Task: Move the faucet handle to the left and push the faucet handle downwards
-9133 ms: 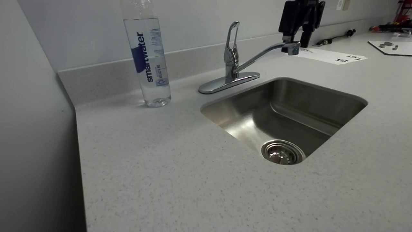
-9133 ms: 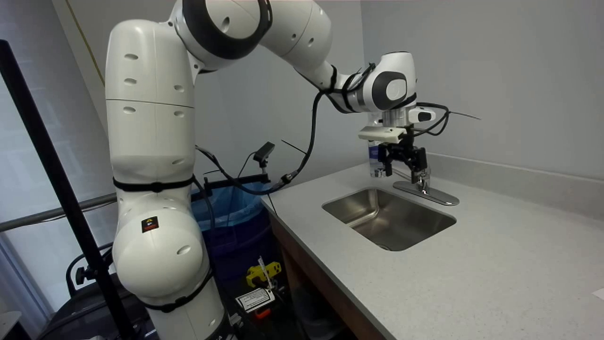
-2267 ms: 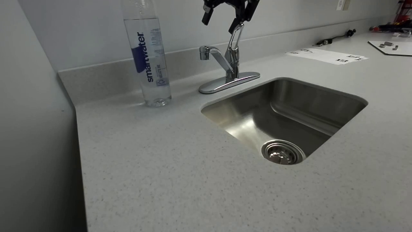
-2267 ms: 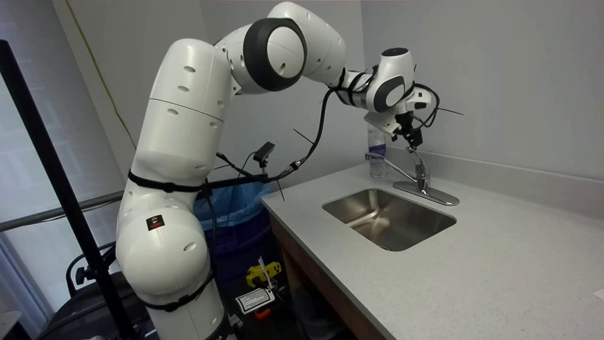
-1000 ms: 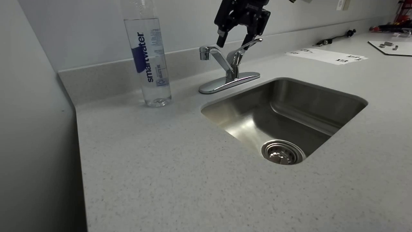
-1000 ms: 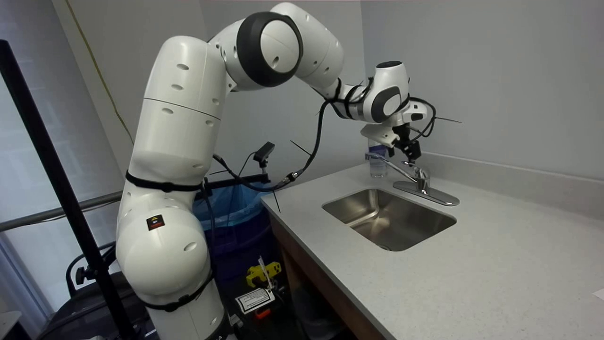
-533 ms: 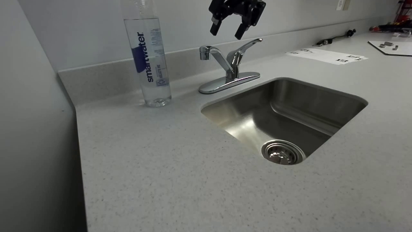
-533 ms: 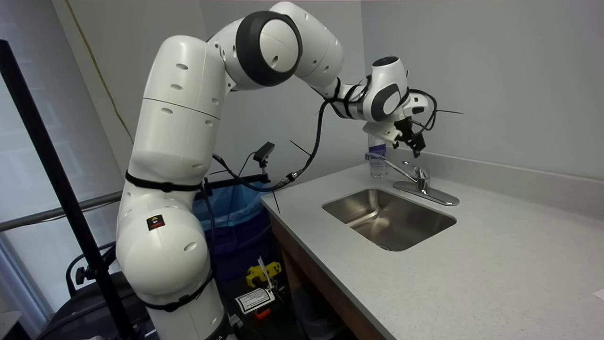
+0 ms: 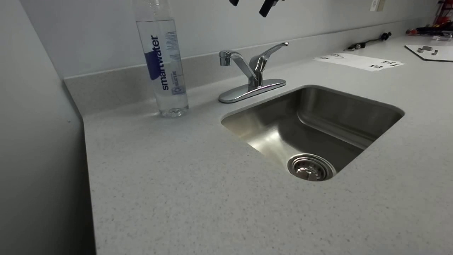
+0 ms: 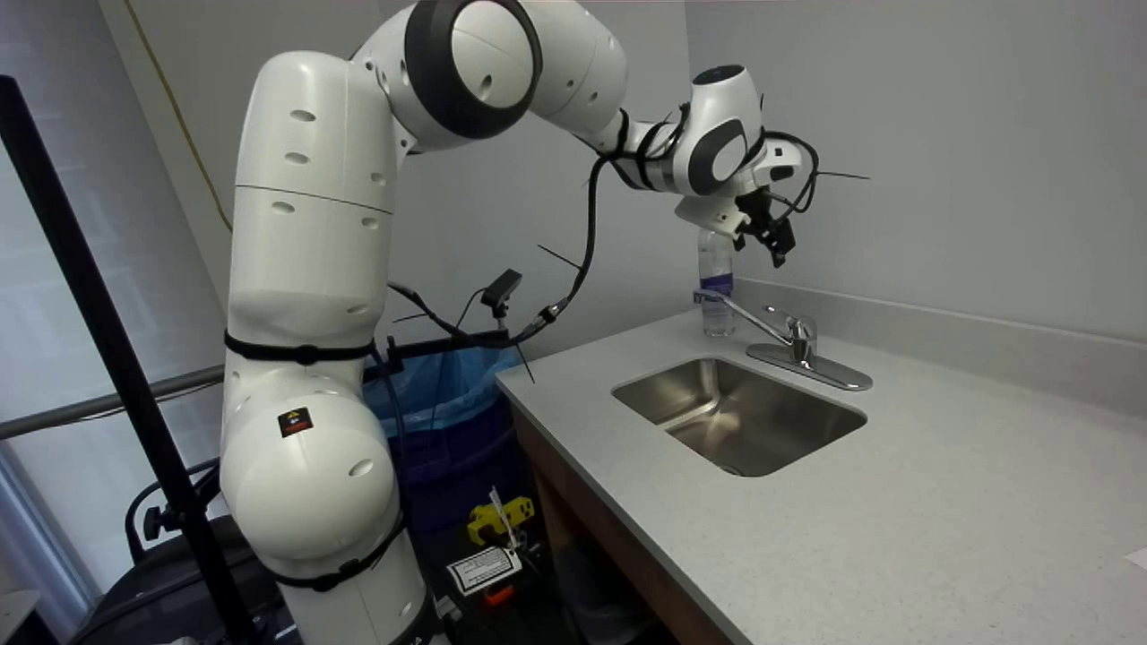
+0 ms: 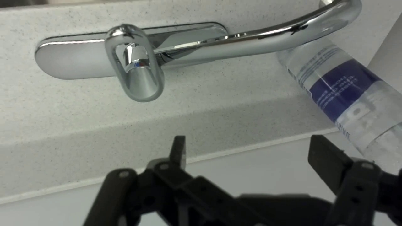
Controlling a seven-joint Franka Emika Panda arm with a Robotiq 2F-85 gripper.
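Observation:
The faucet handle (image 9: 274,50) is a chrome loop lever on the faucet's post, leaning low to the right in an exterior view. It also shows in an exterior view (image 10: 778,313) and in the wrist view (image 11: 154,67). The long spout (image 9: 241,63) points the opposite way, toward the bottle; it crosses the wrist view (image 11: 257,44). My gripper (image 10: 760,251) is open and empty, above and apart from the handle. Only its fingertips (image 9: 248,7) show at the top edge of an exterior view. In the wrist view its spread fingers (image 11: 248,141) have only wall and backsplash between them.
A clear water bottle (image 9: 161,71) stands on the counter beside the faucet, near the spout's end; it is close to a fingertip in the wrist view (image 11: 345,88). The steel sink (image 9: 318,124) lies in front of the faucet. A wall and backsplash (image 10: 968,327) run behind.
The spout has swung over to the bottle's side since the oldest frames. The handle has gone from upright to tilted low. Since one second ago my gripper has risen off the handle.

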